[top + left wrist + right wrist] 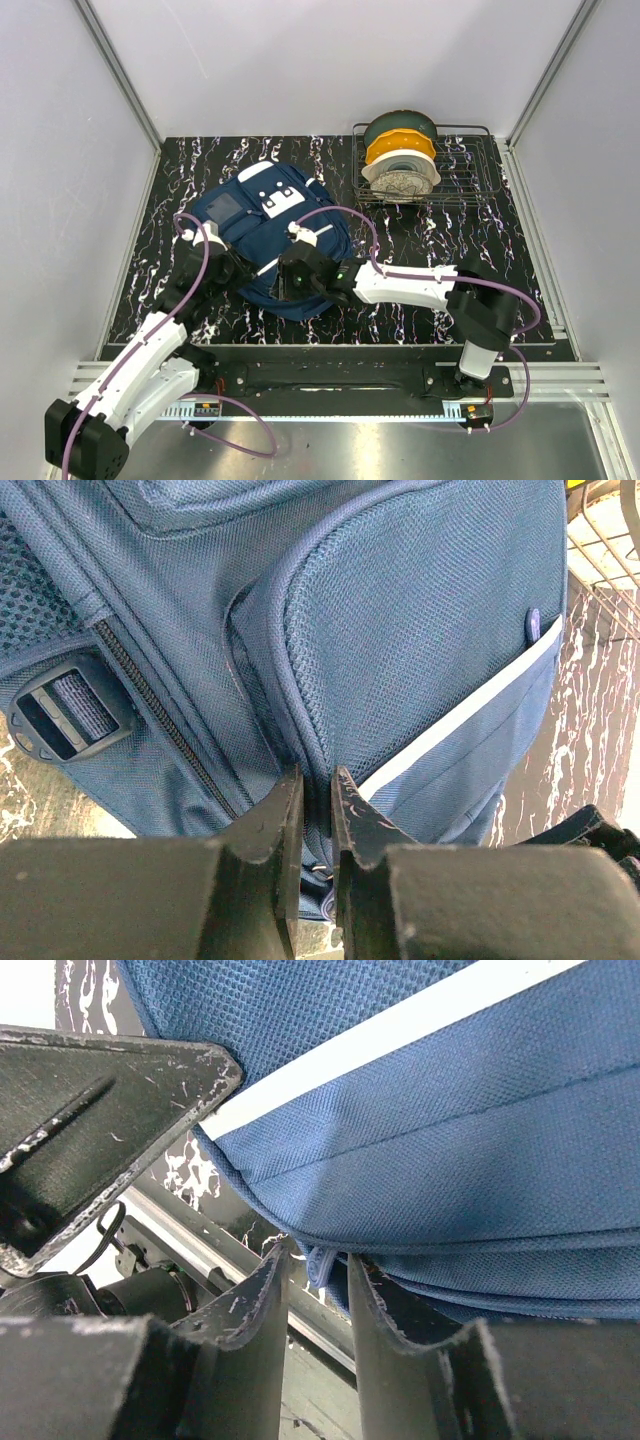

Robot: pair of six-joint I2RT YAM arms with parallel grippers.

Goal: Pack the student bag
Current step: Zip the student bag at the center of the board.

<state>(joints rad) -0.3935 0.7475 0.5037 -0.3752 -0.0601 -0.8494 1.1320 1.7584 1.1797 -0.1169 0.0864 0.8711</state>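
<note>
The left gripper (317,780) seems clamped on an edge of the student bag (265,235), flat on the table (450,230), and the right gripper (318,1254), slightly parted around a pale pull tab (318,1270), could miss it closing off-centre.

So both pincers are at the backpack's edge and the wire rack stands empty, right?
No. The wire rack is not empty: the top view shows green, yellow and white discs standing in it. The left pincer and right pincer are at the edge of the backpack.

Bright, even lt; foregrnd soft
</note>
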